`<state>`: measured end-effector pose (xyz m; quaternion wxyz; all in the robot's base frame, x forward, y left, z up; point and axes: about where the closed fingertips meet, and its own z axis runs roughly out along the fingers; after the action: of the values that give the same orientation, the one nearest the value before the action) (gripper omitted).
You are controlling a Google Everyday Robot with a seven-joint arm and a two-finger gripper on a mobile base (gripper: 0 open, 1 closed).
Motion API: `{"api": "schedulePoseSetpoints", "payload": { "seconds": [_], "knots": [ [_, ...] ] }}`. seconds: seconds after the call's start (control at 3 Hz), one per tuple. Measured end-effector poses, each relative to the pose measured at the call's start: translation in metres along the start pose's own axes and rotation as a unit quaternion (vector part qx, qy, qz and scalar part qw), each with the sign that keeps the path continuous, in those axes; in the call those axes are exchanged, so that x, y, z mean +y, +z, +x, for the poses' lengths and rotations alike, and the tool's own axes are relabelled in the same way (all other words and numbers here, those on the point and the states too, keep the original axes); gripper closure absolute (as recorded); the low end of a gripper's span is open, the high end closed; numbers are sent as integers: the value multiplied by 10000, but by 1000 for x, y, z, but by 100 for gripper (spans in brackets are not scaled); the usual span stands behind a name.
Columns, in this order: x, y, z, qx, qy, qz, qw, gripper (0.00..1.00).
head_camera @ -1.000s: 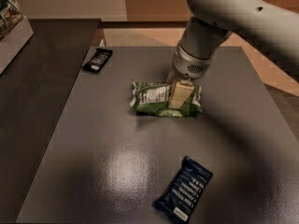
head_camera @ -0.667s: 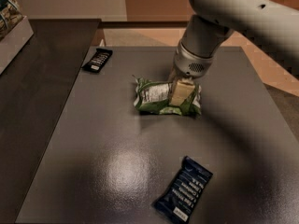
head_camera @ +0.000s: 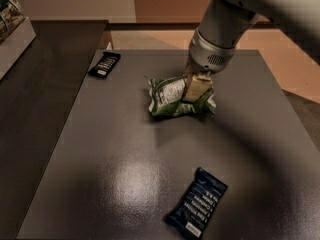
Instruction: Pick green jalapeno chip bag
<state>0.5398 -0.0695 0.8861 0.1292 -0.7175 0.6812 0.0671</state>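
The green jalapeno chip bag (head_camera: 172, 98) is puffy and crinkled, with a white label panel, and sits at the middle of the dark table (head_camera: 100, 149). My gripper (head_camera: 196, 88) comes down from the upper right and is shut on the bag's right half. Its tan fingers (head_camera: 198, 84) pinch the foil. The bag is bunched up and tilted, and its right end is partly hidden behind the fingers.
A flat dark-blue bar wrapper (head_camera: 196, 202) with white text lies near the table's front edge. A small black packet (head_camera: 104, 64) lies at the back left. A white box (head_camera: 12, 31) stands on the darker counter to the left.
The gripper and arm have risen a little. The green bag has bunched up and tilted in the fingers' grip. The other packets have not moved.
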Motion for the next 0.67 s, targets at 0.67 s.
{"api": "schedulePoseSetpoints", "payload": {
  "seconds": [0.67],
  "knots": [
    [0,-61,-21,-181,-384,271,9987,100]
  ]
}}
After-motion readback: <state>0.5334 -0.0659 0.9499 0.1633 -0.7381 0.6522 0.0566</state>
